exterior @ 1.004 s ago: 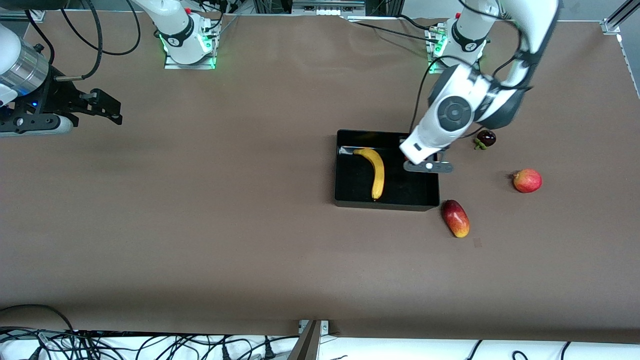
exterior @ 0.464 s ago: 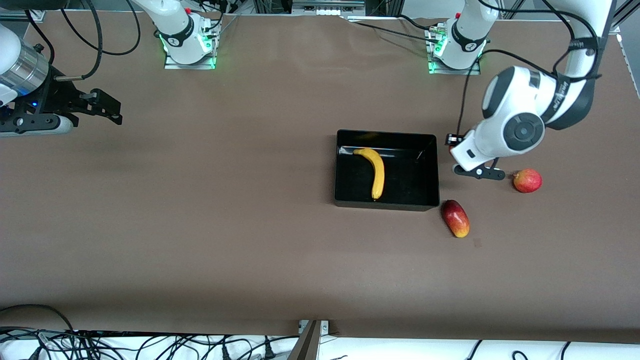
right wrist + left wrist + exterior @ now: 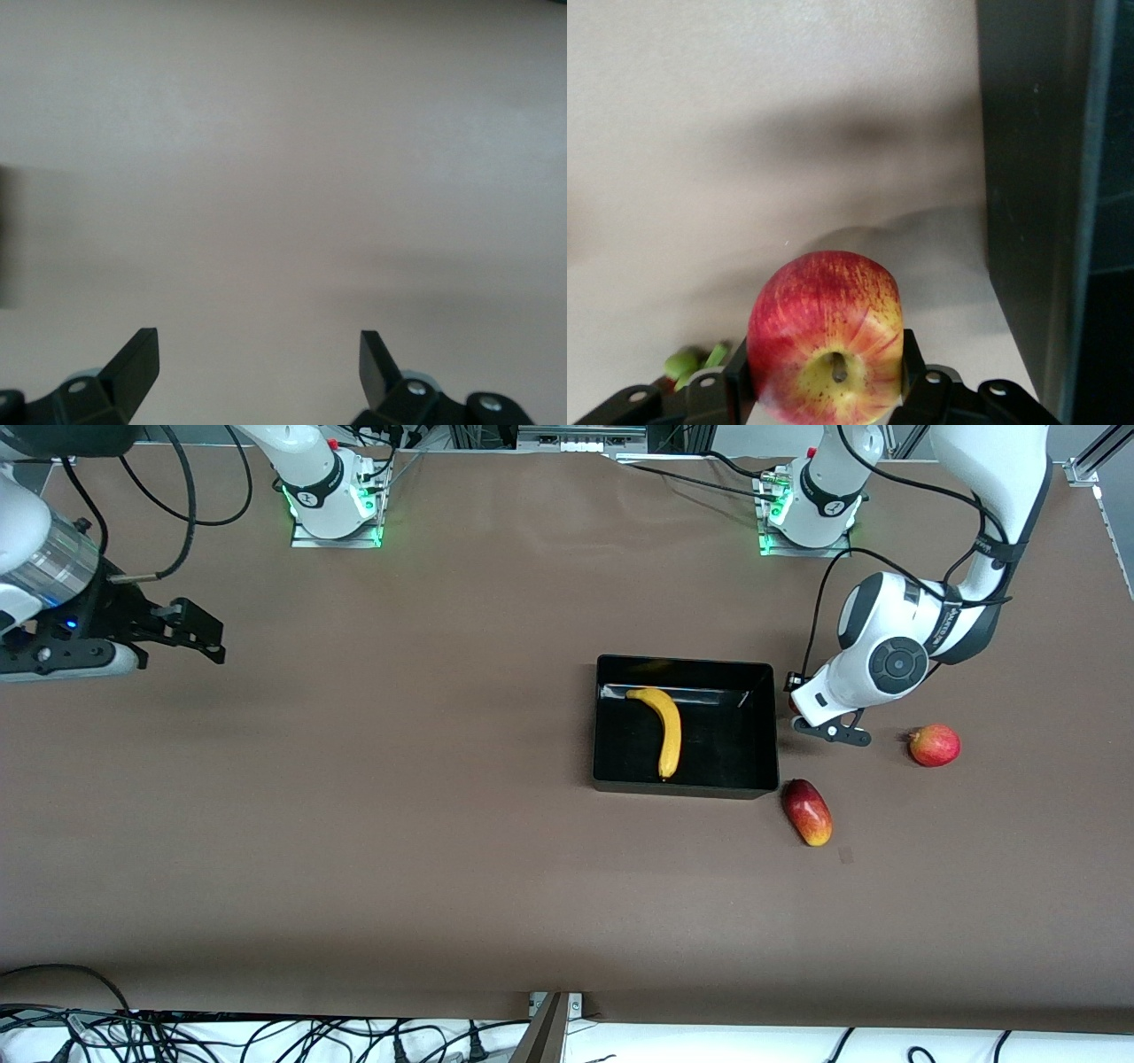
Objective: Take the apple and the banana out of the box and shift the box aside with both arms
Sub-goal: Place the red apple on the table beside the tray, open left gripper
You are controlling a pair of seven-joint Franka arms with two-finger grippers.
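The black box [image 3: 602, 722] stands mid-table with the yellow banana [image 3: 666, 731] lying inside it. My left gripper [image 3: 811, 717] is low over the table, just outside the box wall at the left arm's end. It is shut on a red apple with yellow streaks [image 3: 826, 345], held between both fingers [image 3: 914, 372]. The box wall [image 3: 1023, 177] shows beside it in the left wrist view. A red pomegranate [image 3: 935, 745] lies on the table nearer the left arm's end. My right gripper [image 3: 202, 633] is open and empty [image 3: 257, 354], waiting over bare table at the right arm's end.
An oblong red-yellow mango-like fruit [image 3: 807, 812] lies by the box corner nearest the front camera. Green leaves of another fruit [image 3: 691, 361] peek beside the left gripper; that fruit is hidden by the arm in the front view. Cables run along the table's edge.
My left arm swung from over the box to the table beside it, toward the left arm's end, and came lower, covering the dark purple fruit. My right gripper shifted slightly.
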